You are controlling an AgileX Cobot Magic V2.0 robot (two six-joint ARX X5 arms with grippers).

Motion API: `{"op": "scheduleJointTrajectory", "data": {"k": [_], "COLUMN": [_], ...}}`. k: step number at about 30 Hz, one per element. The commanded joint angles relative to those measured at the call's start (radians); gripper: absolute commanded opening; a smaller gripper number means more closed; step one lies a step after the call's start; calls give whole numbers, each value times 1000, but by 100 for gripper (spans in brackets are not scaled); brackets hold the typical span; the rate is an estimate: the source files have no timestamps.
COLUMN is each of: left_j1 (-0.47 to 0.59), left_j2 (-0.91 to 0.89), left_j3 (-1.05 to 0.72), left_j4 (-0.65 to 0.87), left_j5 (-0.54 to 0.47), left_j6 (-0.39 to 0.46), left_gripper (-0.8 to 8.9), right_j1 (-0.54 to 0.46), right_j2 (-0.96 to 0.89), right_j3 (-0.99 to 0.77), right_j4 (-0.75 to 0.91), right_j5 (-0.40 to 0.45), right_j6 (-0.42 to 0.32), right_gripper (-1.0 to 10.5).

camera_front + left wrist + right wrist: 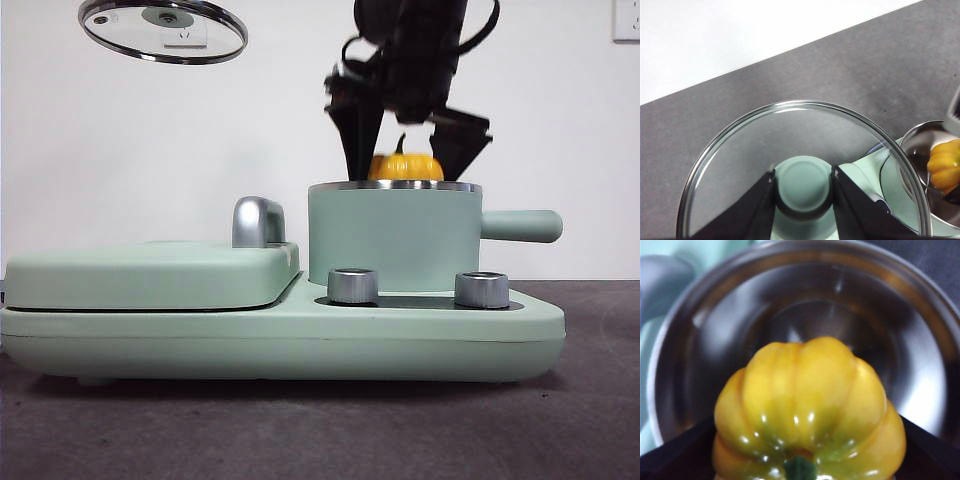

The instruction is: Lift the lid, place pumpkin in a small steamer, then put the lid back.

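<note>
My left gripper (pixel 803 187) is shut on the mint-green knob of the glass lid (pixel 790 135) and holds it high at the far left, where the lid (pixel 163 30) hangs tilted in the front view. My right gripper (pixel 408 140) is shut on the yellow-orange pumpkin (pixel 408 166) and holds it at the steel rim of the small steamer (pixel 393 240), partly sunk inside. The right wrist view shows the pumpkin (pixel 807 405) over the steamer's shiny steel bowl (pixel 890 325). The pumpkin (pixel 946 167) and steamer (pixel 920 145) also show in the left wrist view.
The steamer sits on a mint-green cooker base (pixel 280 335) with two steel dials (pixel 352 285). A wide flat mint-green griddle cover (pixel 150 272) with a steel handle (pixel 258 221) lies to the left. The steamer's side handle (pixel 520 226) points right.
</note>
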Motion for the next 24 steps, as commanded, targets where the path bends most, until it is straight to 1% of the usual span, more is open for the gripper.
{"op": "scheduleJointTrajectory", "data": {"k": [1,3,8,14,19,24], "left_j1": [0,0,1,2,2,2], "left_j2": [3,4,6,11,11,11], "left_j3": [41,41,41,40,40,40], "left_j4": [31,32,32,32,33,33], "left_j5": [2,2,2,2,2,2], "left_j6": [6,6,6,3,-5,-10], "left_gripper": [57,57,57,57,57,57], "right_j1": [9,12,21,42,57,59], "right_j2": [34,47,81,99,100,105], "right_j3": [26,26,26,26,26,26], "right_j4": [8,12,9,29,60,54], "right_j5": [2,10,83,88,150,154], "right_j6": [-15,-20,-22,-18,-18,-18], "right_gripper": [346,346,346,346,346,346]}}
